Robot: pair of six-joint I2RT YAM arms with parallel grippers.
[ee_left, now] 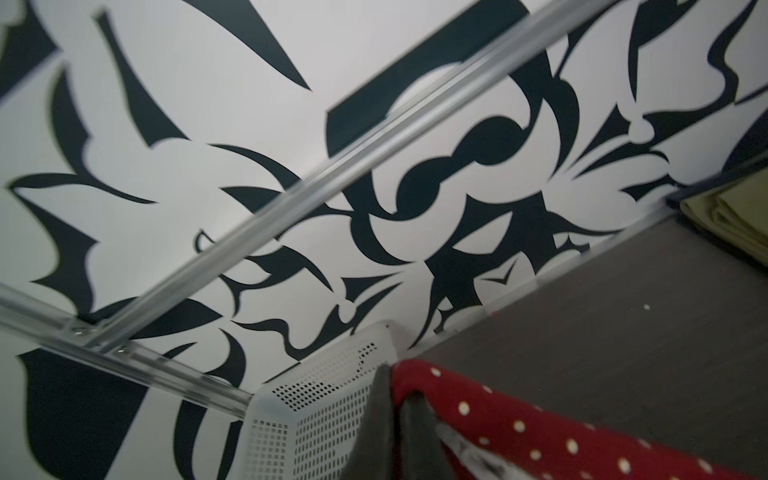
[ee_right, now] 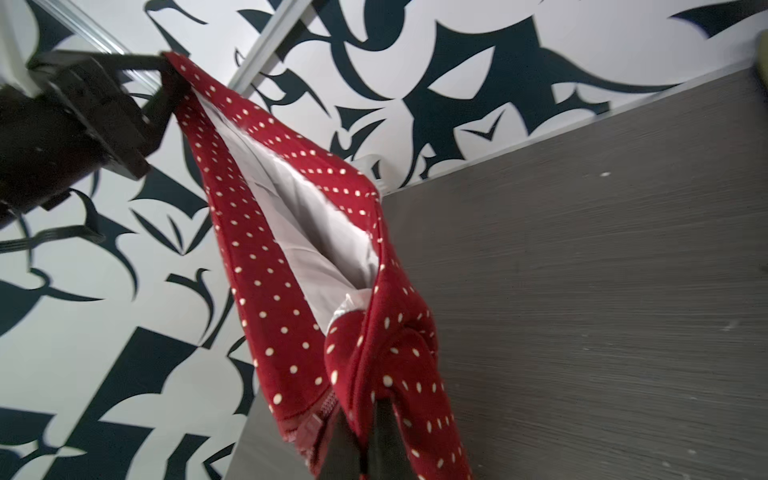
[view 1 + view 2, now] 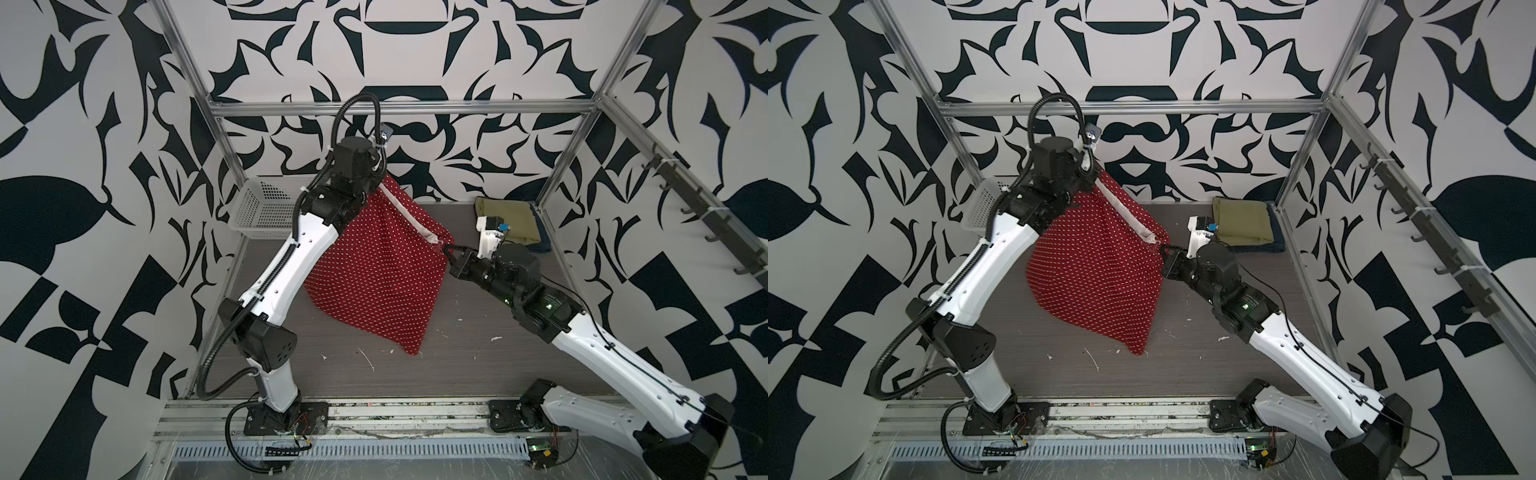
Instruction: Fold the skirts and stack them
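Black-and-white patterned walls are enclosing a grey wood-grain table (image 3: 478, 365) framed by aluminium rails. Above the table's middle the red polka-dot skirt (image 3: 374, 270) is hanging stretched between the two arms. Its pale lining is showing along the top edge, and its lowest corner is drooping toward the table's centre; whether that corner is touching the surface is not clear. At the far left corner a white perforated basket (image 3: 266, 212) is sitting. At the far right corner the olive-green skirt (image 3: 511, 218) is lying folded on top of the dark blue skirt (image 3: 542, 243), which is peeking out along its right and near edges. The left gripper (image 2: 168, 72), raised high, is pinching the skirt's upper corner with its fingers clamped tight. The right gripper (image 3: 449, 249), lower down, is squeezing the opposite bunched corner.
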